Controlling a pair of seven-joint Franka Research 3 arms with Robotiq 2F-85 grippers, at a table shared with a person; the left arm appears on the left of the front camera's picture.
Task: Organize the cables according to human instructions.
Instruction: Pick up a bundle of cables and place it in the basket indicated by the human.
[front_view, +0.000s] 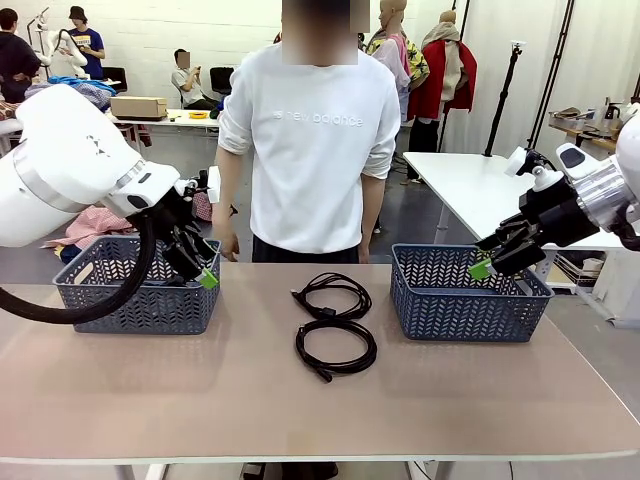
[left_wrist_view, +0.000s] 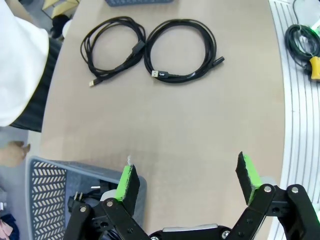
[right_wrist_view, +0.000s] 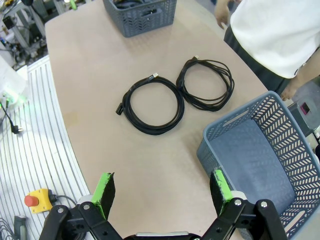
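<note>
Mid-table between baskets (front_view: 130, 303) (front_view: 465, 305): cables (front_view: 332, 316), clear of edges; left hand (left_wrist_view: 187, 175), right hand (right_wrist_view: 163, 186) open.

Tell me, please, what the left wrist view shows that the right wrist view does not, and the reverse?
The left wrist view adds the open left gripper, a plug lying inside the left basket close by, and a green cord with a yellow piece off the table's edge. The right wrist view adds the open right gripper, the bare floor of the right basket, and a red button on a yellow box beyond the table. Both share the two black cable coils side by side on the table, and the person in a white top.
</note>
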